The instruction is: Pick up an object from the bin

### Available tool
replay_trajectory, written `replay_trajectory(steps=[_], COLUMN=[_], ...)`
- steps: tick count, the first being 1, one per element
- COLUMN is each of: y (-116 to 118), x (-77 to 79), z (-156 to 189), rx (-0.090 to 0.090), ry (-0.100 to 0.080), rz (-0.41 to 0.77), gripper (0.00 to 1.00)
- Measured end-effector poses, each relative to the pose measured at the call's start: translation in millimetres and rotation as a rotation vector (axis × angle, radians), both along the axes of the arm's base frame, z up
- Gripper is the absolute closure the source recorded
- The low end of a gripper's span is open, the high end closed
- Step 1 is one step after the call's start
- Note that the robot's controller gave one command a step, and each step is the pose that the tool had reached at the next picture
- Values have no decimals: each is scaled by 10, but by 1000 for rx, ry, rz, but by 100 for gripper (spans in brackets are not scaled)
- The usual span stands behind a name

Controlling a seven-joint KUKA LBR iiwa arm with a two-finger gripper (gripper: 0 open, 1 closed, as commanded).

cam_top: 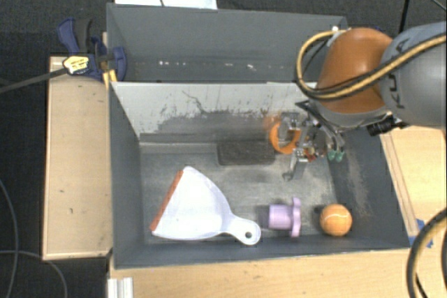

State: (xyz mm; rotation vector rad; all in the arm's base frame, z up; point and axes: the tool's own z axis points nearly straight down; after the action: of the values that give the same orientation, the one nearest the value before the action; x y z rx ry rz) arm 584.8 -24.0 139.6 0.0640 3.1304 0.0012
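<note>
Currently at the approach step, by my reading: the grey robot arm (419, 77) reaches in from the right, and its jaws hang low over the back right part of the grey metal bin (129, 171), near the rear wall. Whether the jaws are spread or pressed together cannot be told. Just to their left is a small orange ring-like curved piece (279, 136), pinched or merely beside them, I cannot tell. A dark grey rectangular block (244, 152) lies further left. Along the front lie a white plastic scoop with an orange edge (199, 209), a lilac plastic spool (285, 216) and a small orange ball (336, 220), all apart from the jaws. No grasp confirmed; the next move calls for a sure pinch on one piece, then a lift clear.
</note>
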Motion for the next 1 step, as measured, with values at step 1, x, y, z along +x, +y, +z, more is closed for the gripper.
replay_trajectory(steps=[1], y=[-98], x=[-84], z=[-393], rx=[0], ry=[13], rz=[-26], gripper=[0])
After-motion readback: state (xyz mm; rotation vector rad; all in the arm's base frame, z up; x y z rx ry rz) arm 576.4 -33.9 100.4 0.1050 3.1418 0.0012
